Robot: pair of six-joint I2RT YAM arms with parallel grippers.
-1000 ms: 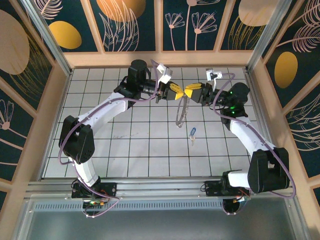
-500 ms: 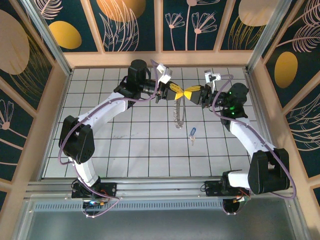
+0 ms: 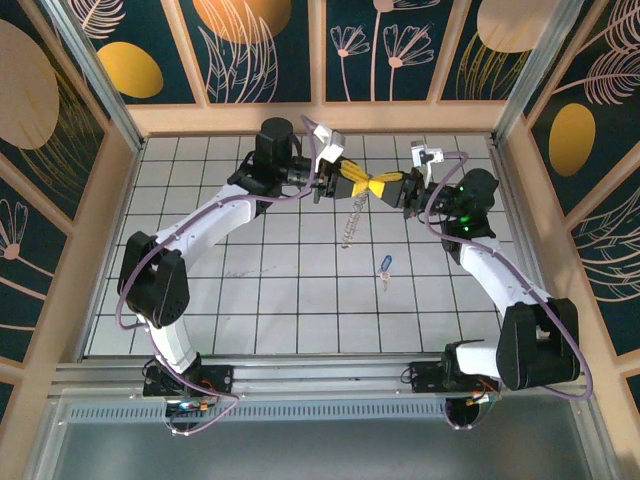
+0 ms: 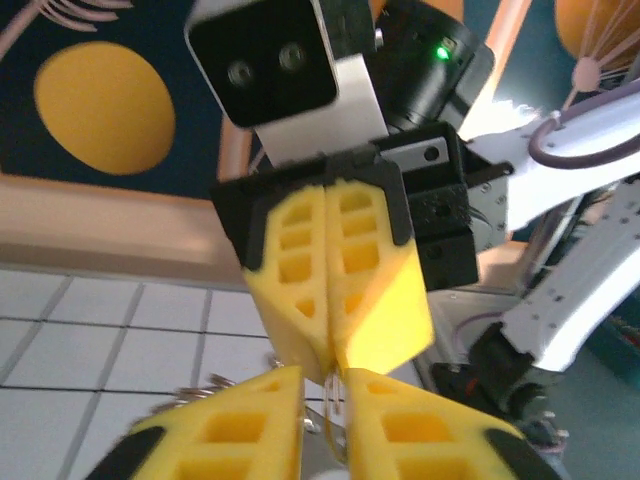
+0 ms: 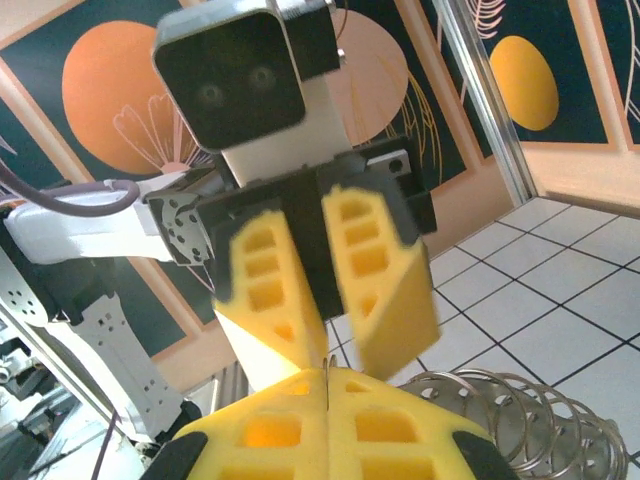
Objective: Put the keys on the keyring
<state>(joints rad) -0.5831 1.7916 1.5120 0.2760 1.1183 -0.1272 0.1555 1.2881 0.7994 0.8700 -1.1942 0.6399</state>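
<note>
Top external view: the two arms reach to the far part of the tiled table (image 3: 250, 300), and their yellow tips meet nose to nose toward 12 o'clock, a little right of centre. The left gripper (image 3: 364, 184) comes in from 9 o'clock and the right gripper (image 3: 381, 186) from 3 o'clock.

The keyring (image 3: 350, 225), a silvery chain of small links, runs from that meeting point toward 7 o'clock. Whether its lower end touches the tiles I cannot tell. The key (image 3: 385, 264), with its blue head, lies flat on the table by itself. It sits at 5 o'clock from the chain's lower end, near it but not touching, and roughly at 6 o'clock below the right gripper.

Seen from the left wrist, the right gripper's fingers (image 4: 300, 270) are pressed flat together, and a thin wire of the keyring is pinched at their tip. That wire passes down through the gap between the left gripper's own pads.

Seen from the right wrist, the left gripper's fingers (image 5: 385, 280) stand a narrow way apart and clamp nothing. Coiled links of the chain sit at 4 o'clock, just below them.
</note>
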